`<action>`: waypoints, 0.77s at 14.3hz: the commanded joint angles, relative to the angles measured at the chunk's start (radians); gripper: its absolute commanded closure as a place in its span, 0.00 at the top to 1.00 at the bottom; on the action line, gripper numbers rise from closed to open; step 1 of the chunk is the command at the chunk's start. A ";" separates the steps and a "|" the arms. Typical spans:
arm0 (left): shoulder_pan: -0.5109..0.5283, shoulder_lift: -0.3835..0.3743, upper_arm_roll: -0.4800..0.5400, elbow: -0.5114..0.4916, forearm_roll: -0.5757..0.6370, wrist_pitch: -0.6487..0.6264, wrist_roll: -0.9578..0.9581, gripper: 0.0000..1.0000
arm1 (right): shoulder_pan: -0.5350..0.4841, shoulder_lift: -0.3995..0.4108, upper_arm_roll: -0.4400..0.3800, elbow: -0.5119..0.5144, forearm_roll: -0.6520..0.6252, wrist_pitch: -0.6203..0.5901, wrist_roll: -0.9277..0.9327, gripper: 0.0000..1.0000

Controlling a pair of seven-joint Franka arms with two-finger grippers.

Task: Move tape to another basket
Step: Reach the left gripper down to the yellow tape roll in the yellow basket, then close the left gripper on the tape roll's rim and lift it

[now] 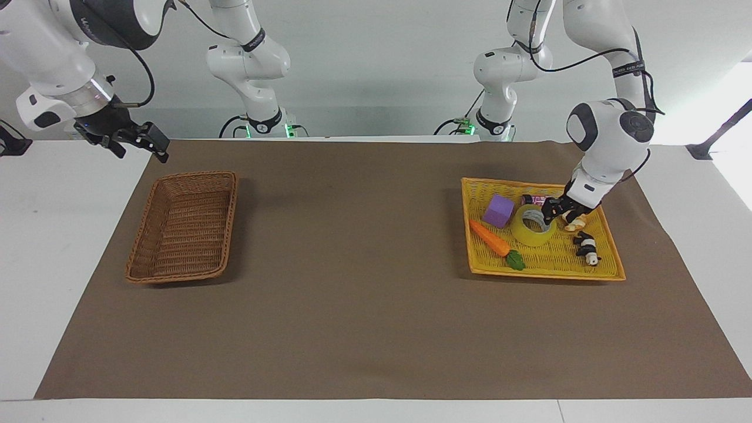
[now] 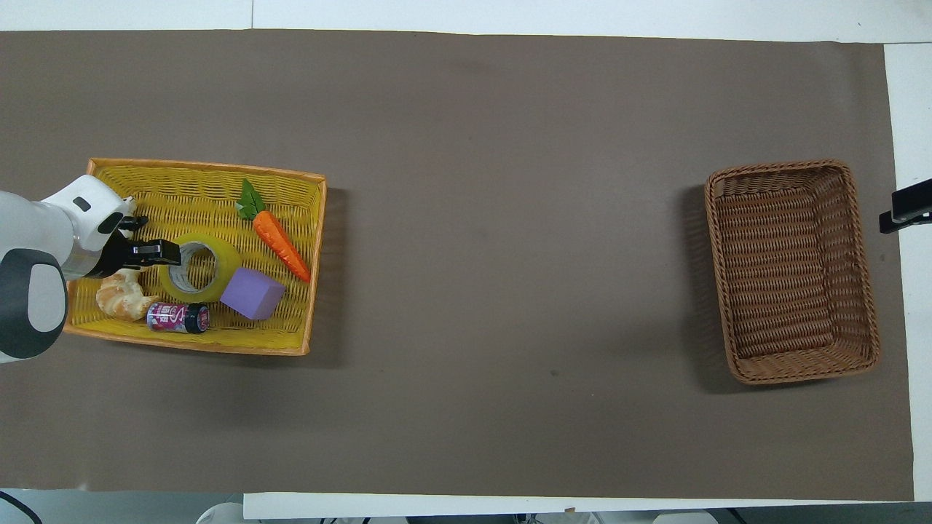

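Note:
The tape (image 1: 531, 226) is a yellow roll with a white core, lying flat in the bright yellow tray (image 1: 546, 264) at the left arm's end of the table; it also shows in the overhead view (image 2: 211, 273). My left gripper (image 1: 555, 214) is low at the tape's rim, open, one finger at the core hole and the other outside, beside the croissant; it also shows in the overhead view (image 2: 166, 253). The brown wicker basket (image 1: 183, 229) stands empty at the right arm's end. My right gripper (image 1: 143, 153) waits open, raised beyond that basket's outer long side.
In the yellow tray (image 2: 218, 342) lie a purple block (image 1: 499, 211), a carrot (image 1: 492, 239), a croissant (image 1: 576, 222), a small pink can (image 1: 533, 200) and a panda figure (image 1: 587, 248), all close around the tape. A brown mat (image 1: 364, 282) covers the table.

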 commanded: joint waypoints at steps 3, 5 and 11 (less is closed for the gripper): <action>-0.006 0.037 0.000 -0.027 0.011 0.070 -0.008 0.62 | -0.002 -0.022 0.002 -0.026 0.003 0.007 -0.016 1.00; -0.008 0.043 0.000 -0.033 0.011 0.084 -0.009 0.60 | -0.002 -0.022 0.002 -0.026 0.003 0.007 -0.016 1.00; -0.005 0.050 0.001 -0.040 0.011 0.081 -0.015 0.00 | -0.002 -0.022 0.002 -0.026 0.002 0.008 -0.016 1.00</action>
